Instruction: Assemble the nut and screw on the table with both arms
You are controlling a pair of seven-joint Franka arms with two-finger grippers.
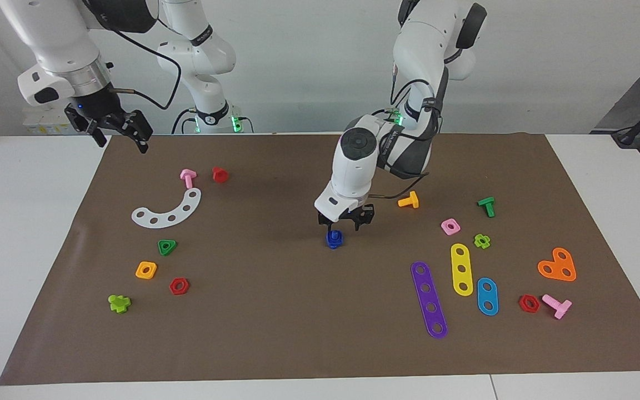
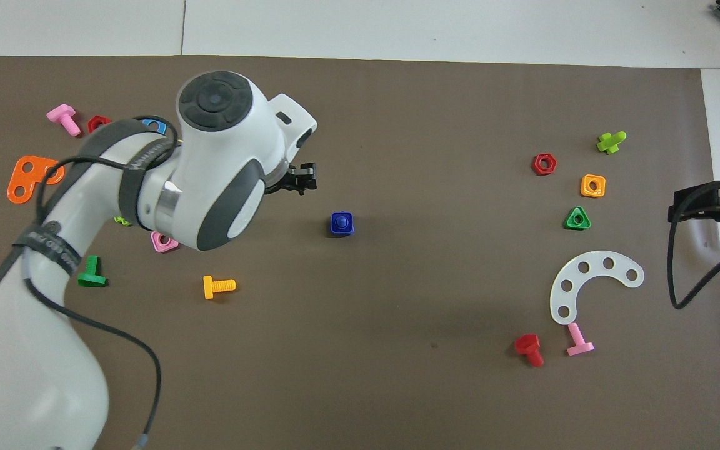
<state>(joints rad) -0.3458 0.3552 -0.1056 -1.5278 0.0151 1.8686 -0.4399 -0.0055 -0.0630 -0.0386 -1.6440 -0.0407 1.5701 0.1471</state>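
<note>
The dark-blue nut [image 1: 334, 238] and the dark-blue screw [image 1: 332, 245] stand together as one small blue stack near the middle of the brown mat [image 1: 275, 311]. In the overhead view the rounded-square nut [image 2: 335, 229] shows a blue round centre [image 2: 342, 221], so its hole is filled. My left gripper [image 1: 345, 224] hangs well above the mat, to one side of the stack, open and empty; it also shows in the overhead view [image 2: 302, 179]. My right gripper [image 1: 120, 136] waits raised over the mat's edge at the right arm's end, open and empty, and shows in the overhead view [image 2: 713, 205].
Toward the left arm's end lie an orange bolt [image 1: 409, 200], a pink square nut [image 1: 450, 226], a green bolt [image 1: 486, 205] and coloured strips [image 1: 429, 300]. Toward the right arm's end lie a white curved strip [image 1: 167, 212], a green triangular nut [image 1: 167, 246] and an orange square nut [image 1: 146, 270].
</note>
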